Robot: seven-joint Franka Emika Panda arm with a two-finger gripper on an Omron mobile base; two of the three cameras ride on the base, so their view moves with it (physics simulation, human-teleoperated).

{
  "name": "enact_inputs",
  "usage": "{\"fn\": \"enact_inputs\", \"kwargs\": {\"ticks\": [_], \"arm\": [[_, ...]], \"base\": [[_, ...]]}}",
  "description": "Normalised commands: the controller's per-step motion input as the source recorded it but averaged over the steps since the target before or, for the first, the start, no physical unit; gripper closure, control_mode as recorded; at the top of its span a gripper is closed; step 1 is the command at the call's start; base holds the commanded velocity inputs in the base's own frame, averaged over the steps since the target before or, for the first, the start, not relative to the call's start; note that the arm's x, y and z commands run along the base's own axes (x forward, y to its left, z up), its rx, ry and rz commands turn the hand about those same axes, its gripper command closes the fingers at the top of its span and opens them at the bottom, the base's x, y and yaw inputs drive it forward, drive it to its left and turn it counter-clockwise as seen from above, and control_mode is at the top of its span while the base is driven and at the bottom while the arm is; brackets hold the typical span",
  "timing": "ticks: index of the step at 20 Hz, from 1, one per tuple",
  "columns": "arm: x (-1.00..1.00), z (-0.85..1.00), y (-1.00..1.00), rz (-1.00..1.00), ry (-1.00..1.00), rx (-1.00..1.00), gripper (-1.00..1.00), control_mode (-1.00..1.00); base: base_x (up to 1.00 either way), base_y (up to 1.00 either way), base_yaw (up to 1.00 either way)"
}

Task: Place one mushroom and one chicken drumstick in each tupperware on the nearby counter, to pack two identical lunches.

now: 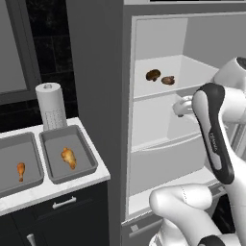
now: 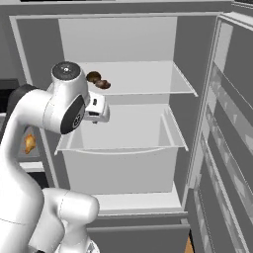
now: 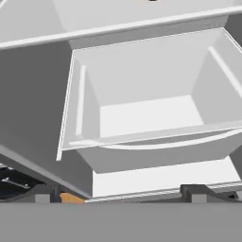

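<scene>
hand (image 3: 118, 191) spread, empty, over fridge drawer (image 3: 146, 113) | two mushrooms (image 1: 160, 77) side by side on shelf (image 1: 192, 72) above and just beyond hand | drumsticks (image 1: 68, 157) in desk (image 1: 62, 190) tupperwares (image 1: 89, 166), far left

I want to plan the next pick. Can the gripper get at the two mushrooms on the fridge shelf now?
Probably yes: the fridge stands open, the mushrooms lie uncovered near the shelf's front, and the open gripper is just below them.
</scene>
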Motion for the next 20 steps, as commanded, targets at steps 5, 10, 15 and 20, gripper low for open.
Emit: {"fn": "enact_inputs", "kwargs": {"ticks": [5, 10, 15, 20], "arm": [[0.26, 0.54, 0.00, 0.00, -0.17, 0.00, -1.00, -1.00], [0.40, 0.40, 0.00, 0.00, -0.15, 0.00, -1.00, -1.00], [0.48, 0.10, 0.00, 0.00, -0.05, 0.00, -1.00, -1.00], [0.52, 0.00, 0.00, 0.00, -0.01, 0.00, -1.00, -1.00]], "base": [[0.00, 0.00, 0.00], [0.00, 0.00, 0.00], [0.00, 0.00, 0.00], [0.00, 0.00, 0.00]]}}
